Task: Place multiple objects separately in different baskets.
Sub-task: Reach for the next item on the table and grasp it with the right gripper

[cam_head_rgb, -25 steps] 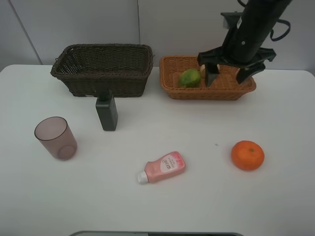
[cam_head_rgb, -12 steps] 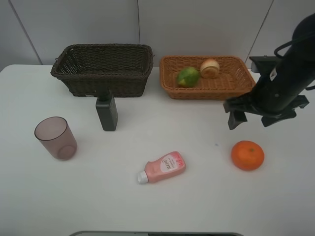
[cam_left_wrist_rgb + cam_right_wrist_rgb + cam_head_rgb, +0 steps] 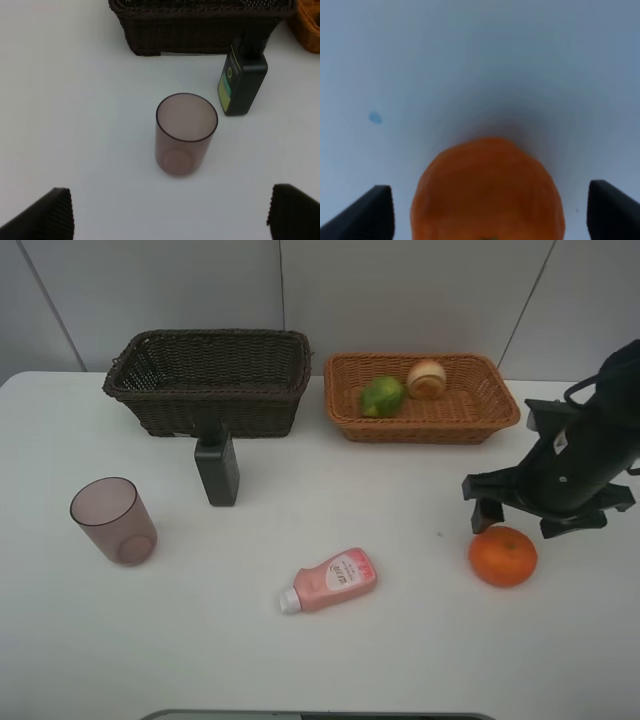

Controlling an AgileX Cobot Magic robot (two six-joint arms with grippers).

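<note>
Well, the right pincer (image 3: pixel 525 522) is hanging spread wide over the orange (image 3: pixel 503 556), a finger on either side and neither one touching it in the wrist view. The fruit is sitting on the bench (image 3: pixel 400 660) near the right edge, with bare surface running from it down to the near edge.

The left pincer (image 3: pixel 170 215) is gaping wide too, gripping nothing, and is facing the mauve cup (image 3: pixel 113 520), which is standing upright near the left edge with open room all round.

Along the far edge the dark basket (image 3: pixel 205 400) and the tan basket (image 3: pixel 420 430) are sitting side by side, a narrow gap between them. The lime (image 3: pixel 383 397) and the peach (image 3: pixel 427 379) are lying in the tan one, close together.

The dark green bottle (image 3: pixel 217 468) is standing just in front of the dark basket; whether they are touching I cannot tell. The pink bottle (image 3: pixel 330 582) is lying on its side mid-bench, its white cap pointing toward the near-left corner, well apart from everything.

The bench top is showing white and matte, with a small dark speck (image 3: pixel 438 534) between the pink bottle and the orange. Pale grey wall panels (image 3: pixel 400 290) are rising behind the far edge.
</note>
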